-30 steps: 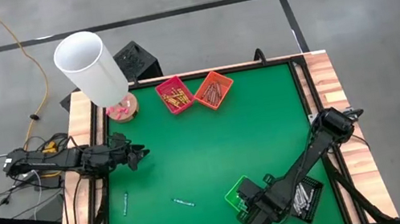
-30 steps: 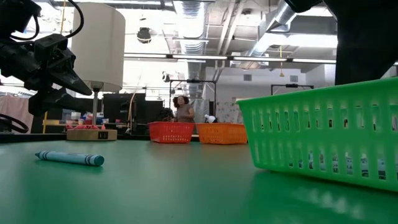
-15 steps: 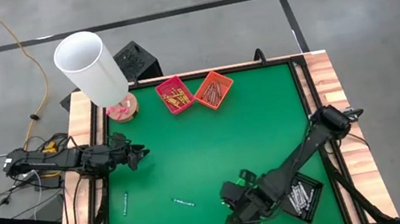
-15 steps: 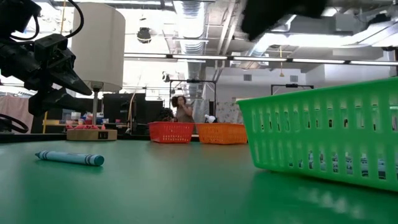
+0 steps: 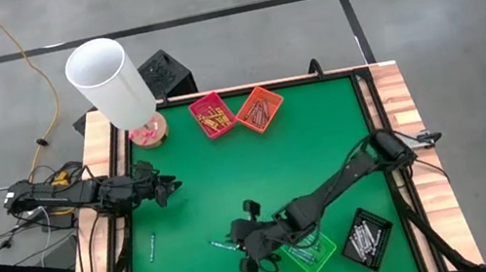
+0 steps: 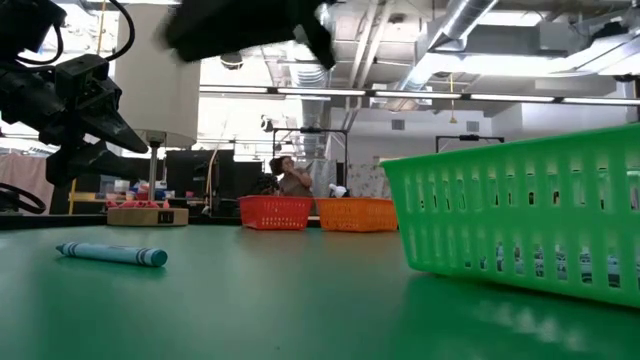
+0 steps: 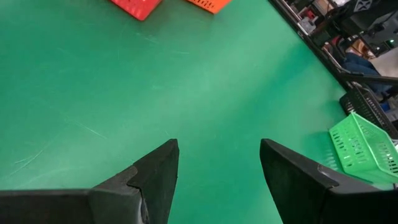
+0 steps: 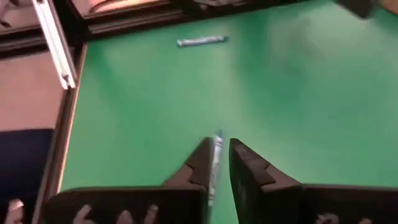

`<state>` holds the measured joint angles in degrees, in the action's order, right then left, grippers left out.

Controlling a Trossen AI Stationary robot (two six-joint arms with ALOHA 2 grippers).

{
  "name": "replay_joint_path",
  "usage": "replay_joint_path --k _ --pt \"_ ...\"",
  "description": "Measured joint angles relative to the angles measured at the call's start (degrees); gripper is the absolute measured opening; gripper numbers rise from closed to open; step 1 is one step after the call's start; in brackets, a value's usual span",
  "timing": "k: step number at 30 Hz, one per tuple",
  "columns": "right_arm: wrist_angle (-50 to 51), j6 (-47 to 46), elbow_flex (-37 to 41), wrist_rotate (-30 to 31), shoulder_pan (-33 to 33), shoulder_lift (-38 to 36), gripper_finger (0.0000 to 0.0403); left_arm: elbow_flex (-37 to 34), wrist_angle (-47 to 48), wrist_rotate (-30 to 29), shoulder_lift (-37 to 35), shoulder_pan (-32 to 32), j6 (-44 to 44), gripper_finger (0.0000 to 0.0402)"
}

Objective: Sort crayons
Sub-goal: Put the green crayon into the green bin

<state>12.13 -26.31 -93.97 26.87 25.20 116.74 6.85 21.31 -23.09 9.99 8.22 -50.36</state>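
Observation:
Two teal crayons lie flat on the green table: one point(image 5: 223, 246) near the front middle, the other point(image 5: 152, 247) farther left. My right gripper point(image 5: 243, 253) hovers above the table just right of the nearer crayon, pointing at the table's left edge, open by a narrow gap. The right wrist view shows that crayon point(image 8: 216, 155) through the gap between the fingers point(image 8: 217, 146), with the other crayon point(image 8: 202, 41) beyond. My left gripper point(image 5: 165, 186) waits open at the table's left edge, nothing between its fingers point(image 7: 217, 162).
A green tray point(image 5: 311, 255) and a black tray point(image 5: 367, 240) holding crayons stand at the front right. A pink-red tray point(image 5: 211, 115) and an orange tray point(image 5: 259, 108) holding crayons stand at the far edge. A tall white cylinder point(image 5: 110, 77) stands at the far left corner.
My right gripper has swung from over the green tray toward the table's left edge, ending beside the nearer teal crayon, and has rolled and tipped more level on the way. The green tray, which it covered before, now shows. The crayons have not moved.

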Motion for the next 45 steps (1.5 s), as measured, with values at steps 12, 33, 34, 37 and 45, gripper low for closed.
replay_joint_path --k 12,33,34,37,45 --pt "-10.38 7.26 -0.21 -1.27 -0.86 7.47 0.0058 0.00 0.03 0.06 0.47 -0.01 0.01 0.0215" --pt "-10.91 7.30 -0.11 -0.39 -2.52 12.12 0.0165 0.00 0.03 0.00 0.51 0.01 -0.01 0.0215" --pt "-10.76 7.30 -0.09 -1.04 -2.55 12.37 0.0165 0.00 0.01 0.00 0.49 -0.01 -0.01 0.0215" --pt "-11.66 7.35 -0.12 -1.36 -2.85 13.07 0.0165 0.00 0.01 0.03 0.50 0.00 0.00 0.0215" --pt "-13.93 4.29 -0.17 -2.58 -2.39 16.91 0.0166 0.02 -0.01 0.04 0.49 -0.01 0.01 0.0215"
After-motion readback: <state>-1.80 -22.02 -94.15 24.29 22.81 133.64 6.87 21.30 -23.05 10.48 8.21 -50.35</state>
